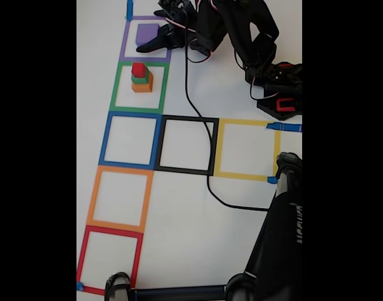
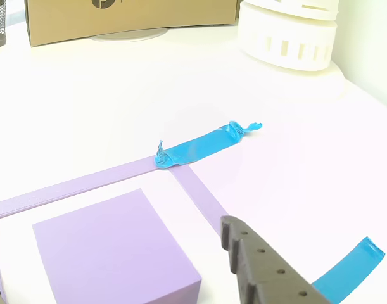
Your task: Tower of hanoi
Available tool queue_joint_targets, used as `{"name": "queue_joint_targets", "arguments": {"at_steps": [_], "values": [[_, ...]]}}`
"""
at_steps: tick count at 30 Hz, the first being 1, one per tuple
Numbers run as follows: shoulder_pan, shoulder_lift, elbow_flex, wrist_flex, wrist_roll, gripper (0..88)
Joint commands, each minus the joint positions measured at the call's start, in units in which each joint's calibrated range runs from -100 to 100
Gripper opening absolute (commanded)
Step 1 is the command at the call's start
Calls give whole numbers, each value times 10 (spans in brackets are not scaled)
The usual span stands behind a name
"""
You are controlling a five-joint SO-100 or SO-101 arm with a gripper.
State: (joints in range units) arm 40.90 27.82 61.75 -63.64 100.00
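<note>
Purple block (image 1: 146,34) in purple square; red-green-orange stack (image 1: 141,78) in green square.

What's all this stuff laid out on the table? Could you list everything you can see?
Large purple cube: one, purple, inside the purple tape square at the top of the fixed view.
Stack of small blocks: one stack, red on green on orange, in the green tape square.
Other tape squares: five, blue, orange, red, black, yellow, all with nothing inside.
Blue tape strips: several, at the square corners.
Cardboard box: one, brown, far edge of the table.
White slotted round container: one, beside the box.
Black cable: one, running across the table.
Black stand: one, lower right of the fixed view.
Robot arm: one, black; its gripper sits at the purple cube.
</note>
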Motion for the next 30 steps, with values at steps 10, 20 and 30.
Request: {"name": "queue_joint_targets", "arguments": {"at_steps": [10,20,30], "values": [[2,19,-29,-46,0,447],[-2,23,-29,-32,0,442],[-5,7,-1,-7,0,434]]}}
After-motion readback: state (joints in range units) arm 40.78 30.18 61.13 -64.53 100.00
